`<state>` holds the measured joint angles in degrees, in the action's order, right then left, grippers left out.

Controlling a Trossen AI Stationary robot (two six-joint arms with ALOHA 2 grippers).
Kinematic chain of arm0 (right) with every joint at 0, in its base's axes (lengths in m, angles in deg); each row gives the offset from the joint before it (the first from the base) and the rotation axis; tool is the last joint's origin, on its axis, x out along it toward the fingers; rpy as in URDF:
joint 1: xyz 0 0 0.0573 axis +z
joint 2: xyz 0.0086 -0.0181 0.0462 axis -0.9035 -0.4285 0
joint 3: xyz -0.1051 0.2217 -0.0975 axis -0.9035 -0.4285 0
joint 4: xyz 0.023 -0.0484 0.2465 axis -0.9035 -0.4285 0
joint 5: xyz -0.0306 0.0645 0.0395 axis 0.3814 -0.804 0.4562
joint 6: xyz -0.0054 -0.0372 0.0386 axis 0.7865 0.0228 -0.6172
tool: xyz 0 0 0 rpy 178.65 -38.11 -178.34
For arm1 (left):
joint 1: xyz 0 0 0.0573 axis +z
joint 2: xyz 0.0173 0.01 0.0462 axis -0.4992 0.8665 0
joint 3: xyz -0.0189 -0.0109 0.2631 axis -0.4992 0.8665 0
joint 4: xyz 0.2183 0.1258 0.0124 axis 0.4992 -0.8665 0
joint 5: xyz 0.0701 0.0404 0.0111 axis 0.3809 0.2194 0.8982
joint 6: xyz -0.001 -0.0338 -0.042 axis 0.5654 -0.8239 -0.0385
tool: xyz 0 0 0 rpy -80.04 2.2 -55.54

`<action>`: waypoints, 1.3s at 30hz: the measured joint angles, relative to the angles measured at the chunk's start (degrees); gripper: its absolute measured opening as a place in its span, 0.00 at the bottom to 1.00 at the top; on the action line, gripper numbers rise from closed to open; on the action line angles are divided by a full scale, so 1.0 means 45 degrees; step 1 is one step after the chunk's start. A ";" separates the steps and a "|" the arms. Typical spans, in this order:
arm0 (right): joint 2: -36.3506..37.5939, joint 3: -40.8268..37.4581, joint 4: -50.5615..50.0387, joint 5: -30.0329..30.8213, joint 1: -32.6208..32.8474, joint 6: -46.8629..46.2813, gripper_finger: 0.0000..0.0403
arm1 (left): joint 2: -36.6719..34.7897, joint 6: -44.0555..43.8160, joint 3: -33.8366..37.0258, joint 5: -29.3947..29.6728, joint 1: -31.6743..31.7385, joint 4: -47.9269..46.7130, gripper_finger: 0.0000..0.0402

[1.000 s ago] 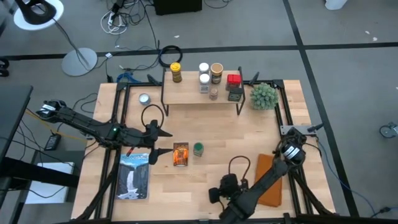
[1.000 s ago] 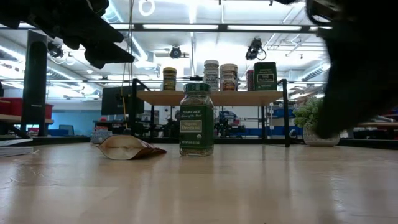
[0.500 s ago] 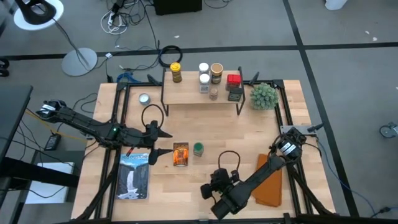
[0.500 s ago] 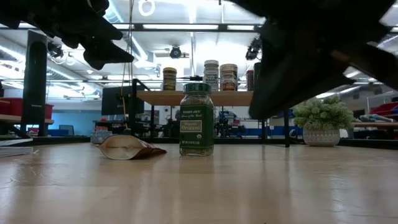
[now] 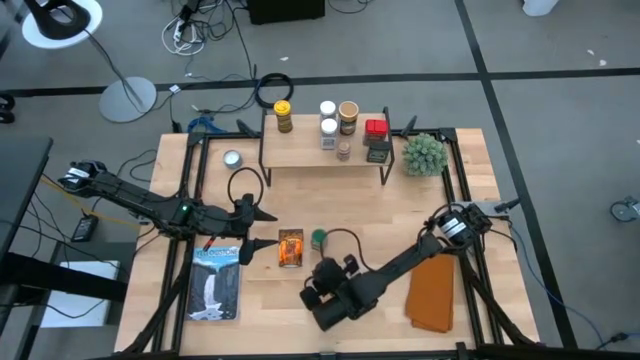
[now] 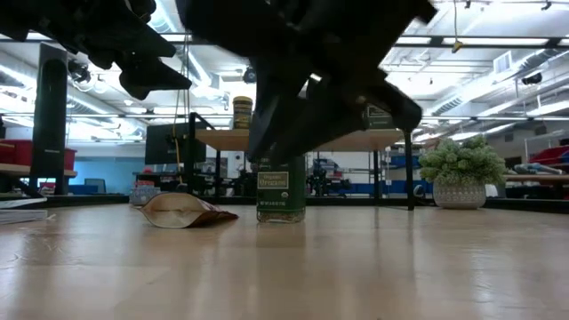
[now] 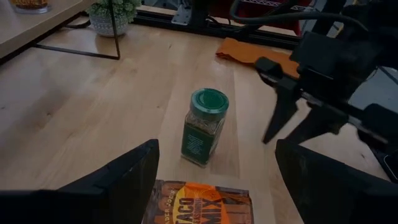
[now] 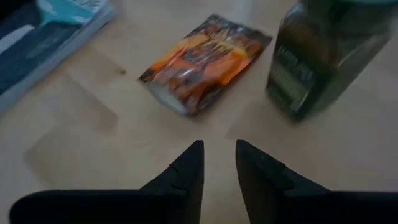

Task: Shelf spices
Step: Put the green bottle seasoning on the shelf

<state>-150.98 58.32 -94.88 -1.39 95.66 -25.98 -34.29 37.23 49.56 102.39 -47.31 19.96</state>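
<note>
Right tool (image 5: 314, 276) has swung in across the desk (image 5: 400, 215) — fingers slightly parted, gripping nothing — green-lidded jar (image 5: 318, 238) sitting just ahead.

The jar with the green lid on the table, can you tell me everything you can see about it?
The green-lidded jar is a small clear glass jar with a round green lid, filled with dark green dried herbs. It has a green label with white writing. It stands upright on the wooden table, not on the shelf. The orange packet lies flat right beside it. Nothing touches it; the right gripper hovers close by.
</note>
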 joint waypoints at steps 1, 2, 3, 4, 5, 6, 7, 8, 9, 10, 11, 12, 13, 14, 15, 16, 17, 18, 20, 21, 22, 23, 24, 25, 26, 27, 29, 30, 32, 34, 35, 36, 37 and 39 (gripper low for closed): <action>0.0000 0.0000 -0.0054 0.0053 -0.0123 0.0164 0.24 | 0.0000 -0.0003 0.0000 0.0002 0.0000 -0.0002 0.82; 0.0000 0.0000 -0.0149 0.0084 -0.0229 0.0248 0.24 | 0.0000 0.0000 0.0000 0.0005 0.0000 -0.0007 0.82; 0.0000 0.0000 -0.0253 0.0124 -0.0354 0.0305 0.25 | 0.0000 0.0001 0.0000 0.0006 0.0000 -0.0010 0.82; 0.0000 0.0000 -0.0359 0.0150 -0.0464 0.0314 0.26 | 0.0000 0.0001 0.0000 0.0010 0.0000 -0.0016 0.82; 0.0000 0.0000 -0.0446 0.0192 -0.0577 0.0319 0.26 | 0.0000 0.0005 0.0000 0.0010 0.0000 -0.0019 0.82; 0.0000 0.0000 -0.0528 0.0242 -0.0687 0.0324 0.27 | 0.0000 0.0005 0.0000 0.0010 0.0000 -0.0015 0.82; 0.0000 0.0000 -0.0594 0.0278 -0.0819 0.0325 0.27 | 0.0000 0.0031 0.0000 0.0010 0.0000 -0.0015 0.82; 0.0000 0.0000 -0.0654 0.0333 -0.0946 0.0326 0.27 | 0.0000 0.0104 0.0000 0.0013 0.0000 -0.0019 0.82; 0.0000 0.0000 -0.0733 0.0362 -0.1061 0.0329 0.27 | 0.0000 0.0272 0.0000 0.0015 0.0000 -0.0024 0.82; 0.0003 0.0000 -0.0857 0.0354 -0.1168 0.0329 0.27 | 0.0000 0.0356 0.0000 0.0015 0.0000 -0.0019 0.82; 0.0005 0.0000 -0.1033 0.0295 -0.1279 0.0324 0.28 | 0.0000 0.0374 0.0000 0.0019 0.0000 -0.0019 0.82; 0.0005 0.0000 -0.1197 0.0141 -0.1364 0.0324 0.28 | 0.0000 0.0374 0.0000 0.0019 0.0000 -0.0019 0.82; 0.0009 0.0000 -0.1395 -0.0175 -0.1448 0.0323 0.28 | 0.0000 0.0376 0.0000 0.0019 -0.0003 -0.0019 0.82; 0.0010 0.0000 -0.1541 -0.0584 -0.1517 0.0316 0.28 | 0.0000 0.0384 0.0000 0.0019 0.0000 -0.0019 0.82; 0.0010 0.0000 -0.1704 -0.1012 -0.1584 0.0324 0.28 | 0.0000 0.0385 0.0000 0.0019 0.0000 -0.0020 0.82; 0.0010 0.0000 -0.1932 -0.1323 -0.1623 0.0320 0.28 | 0.0000 0.0389 0.0000 0.0019 0.0000 -0.0023 0.82; 0.0010 0.0000 -0.2161 -0.1484 -0.1649 0.0271 0.28 | 0.0000 0.0389 0.0000 0.0019 0.0000 -0.0024 0.82; 0.0010 0.0000 -0.2350 -0.1540 -0.1668 0.0144 0.28 | 0.0000 0.0390 0.0000 0.0019 0.0000 -0.0024 0.82; 0.0010 0.0000 -0.2749 -0.1523 -0.1672 -0.0186 0.28 | 0.0000 0.0393 0.0000 0.0015 0.0000 -0.0024 0.82; 0.0010 0.0000 -0.2961 -0.1524 -0.1669 -0.0338 0.28 | 0.0000 0.0393 0.0000 0.0019 0.0000 -0.0024 0.82; 0.0010 0.0000 -0.3181 -0.1528 -0.1641 -0.0537 0.28 | 0.0000 0.0393 0.0000 0.0019 0.0000 -0.0024 0.82; 0.0010 0.0000 -0.3468 -0.1528 -0.1593 -0.0786 0.28 | 0.0000 0.0393 0.0000 0.0017 0.0000 -0.0029 0.82; 0.0010 0.0000 -0.3825 -0.1523 -0.1533 -0.1127 0.28 | 0.0000 0.0393 0.0000 0.0019 0.0000 -0.0033 0.82; 0.0010 0.0000 -0.4175 -0.1521 -0.1448 -0.1523 0.28 | 0.0000 0.0393 0.0000 0.0019 0.0000 -0.0038 0.82; 0.0010 0.0000 -0.4585 -0.1523 -0.1341 -0.2007 0.28 | 0.0000 0.0393 0.0000 0.0019 0.0000 -0.0043 0.82; 0.0010 0.0000 -0.5034 -0.1528 -0.1238 -0.2519 0.28 | 0.0000 0.0393 0.0000 0.0015 0.0000 -0.0049 0.82; 0.0010 0.0000 -0.5717 -0.1523 -0.0984 -0.3494 0.29 | 0.0000 0.0393 0.0000 0.0015 0.0000 -0.0076 0.82; 0.0010 0.0000 -0.5967 -0.1528 -0.0844 -0.3957 0.29 | 0.0000 0.0393 0.0000 0.0015 0.0000 -0.0100 0.82; 0.0010 0.0000 -0.6168 -0.1518 -0.0533 -0.4770 0.29 | 0.0000 0.0393 0.0000 0.0015 0.0000 -0.0121 0.82; 0.0010 0.0000 -0.6017 -0.1508 -0.0204 -0.5365 0.29 | 0.0000 0.0393 0.0000 0.0015 0.0000 -0.0118 0.82; 0.0010 0.0000 -0.5868 -0.1454 -0.0045 -0.5613 0.29 | 0.0000 0.0393 0.0000 0.0016 -0.0001 -0.0119 0.82; 0.0010 0.0000 -0.5650 -0.1322 0.0113 -0.5744 0.29 | 0.0000 0.0393 0.0000 0.0016 0.0000 -0.0118 0.82; 0.0010 0.0000 -0.5352 -0.1101 0.0258 -0.5794 0.29 | 0.0000 0.0393 0.0000 0.0016 0.0000 -0.0119 0.82; 0.0010 0.0000 -0.4738 -0.0386 0.0505 -0.5732 0.29 | 0.0000 0.0393 0.0000 0.0015 0.0000 -0.0117 0.82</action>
<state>-150.94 58.32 -116.20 -3.12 97.93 -51.78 -34.29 39.00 49.56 102.45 -47.31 19.43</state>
